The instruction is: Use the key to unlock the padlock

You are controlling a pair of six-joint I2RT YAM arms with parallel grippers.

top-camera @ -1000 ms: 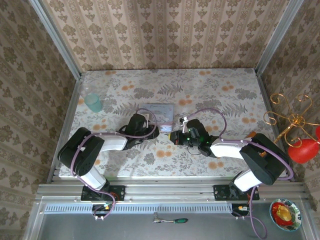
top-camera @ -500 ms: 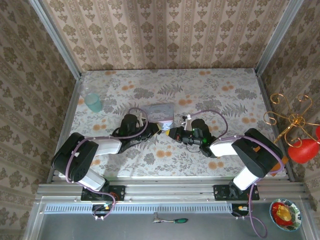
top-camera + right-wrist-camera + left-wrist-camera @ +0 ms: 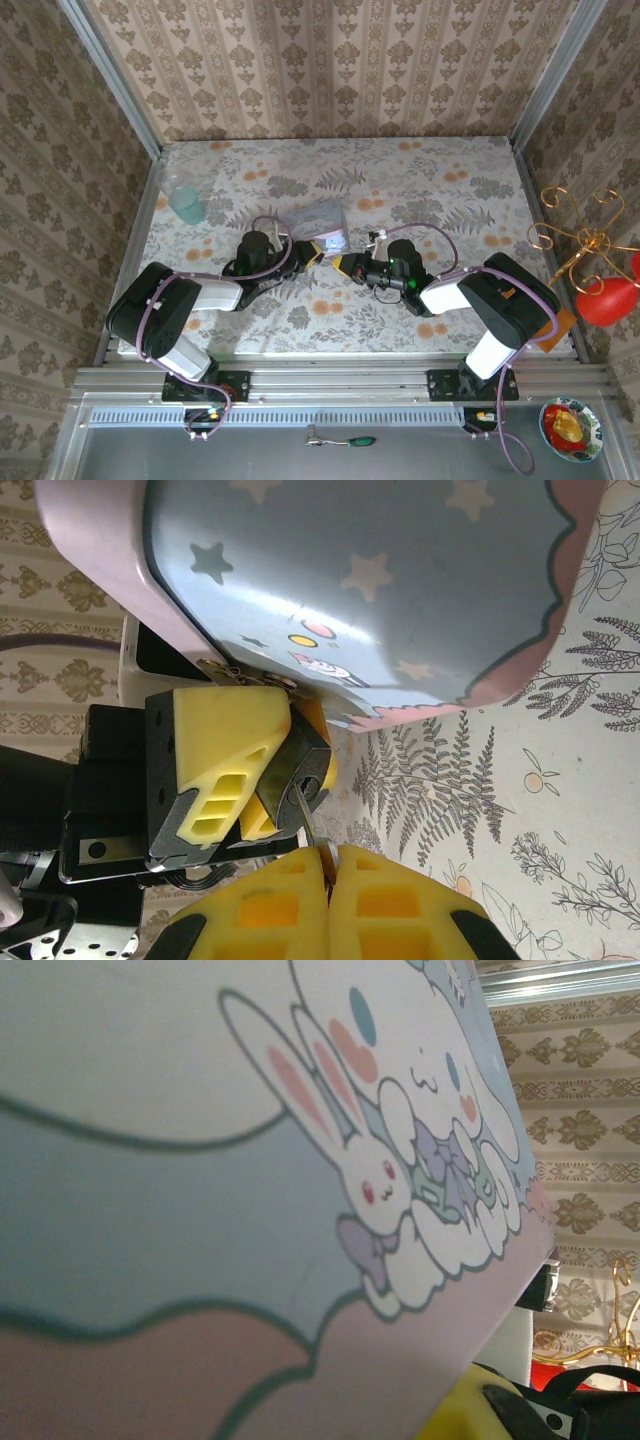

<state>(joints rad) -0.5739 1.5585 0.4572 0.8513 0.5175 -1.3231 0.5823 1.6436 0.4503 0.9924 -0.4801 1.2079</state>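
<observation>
The padlock (image 3: 296,767), a small dark block, is pinched between the yellow fingers (image 3: 215,742) of my left gripper (image 3: 317,254), keyhole turned toward the right gripper. My right gripper (image 3: 330,875) is shut on the head of the key (image 3: 304,822). The thin blade reaches up to the keyhole, with its tip at or just inside the slot. In the top view both grippers meet tip to tip at mid-table, the right gripper (image 3: 345,263) just right of the left one. In the left wrist view the left gripper's own jaws are hidden behind the box.
A rigid box with a pink edge and cartoon print lies right behind the grippers and leans over them (image 3: 380,590). A teal cup (image 3: 186,206) stands at the far left. Metal rails (image 3: 135,230) edge the table.
Both grippers have moved a little away from the near edge, toward the box, still tip to tip. The box's near side has shifted and tilted. Neither grip has changed.
</observation>
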